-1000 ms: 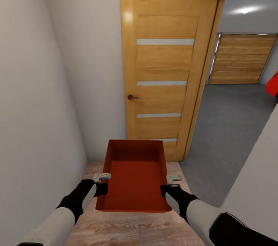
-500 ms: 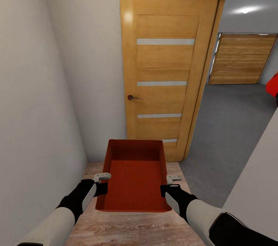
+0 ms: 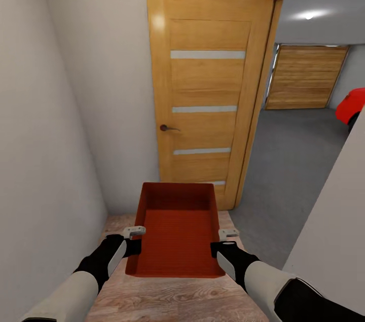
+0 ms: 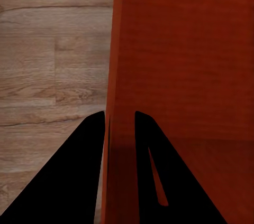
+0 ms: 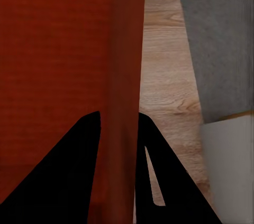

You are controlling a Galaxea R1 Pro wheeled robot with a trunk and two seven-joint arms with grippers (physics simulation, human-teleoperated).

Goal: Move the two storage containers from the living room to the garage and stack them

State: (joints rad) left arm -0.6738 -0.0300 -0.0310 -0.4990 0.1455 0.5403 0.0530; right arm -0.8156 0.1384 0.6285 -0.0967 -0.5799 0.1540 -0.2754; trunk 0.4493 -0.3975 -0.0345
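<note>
Head view: the storage container (image 3: 177,233) is carried between both hands, long axis pointing ahead at the wooden door (image 3: 205,94); the garage floor (image 3: 289,160) lies ahead-right through the doorway.

Left wrist view: left hand (image 4: 119,123) clenches the container's left wall.

Right wrist view: right hand (image 5: 119,121) clenches the right wall.

— How's the light?
— Even and soft. A ceiling lamp (image 3: 308,15) glares at upper right; a pale sheen sits on the door (image 3: 203,94), upper left.
— Sharpness?
— Slightly soft render; both wrist views show fingers as flat black silhouettes.
</note>
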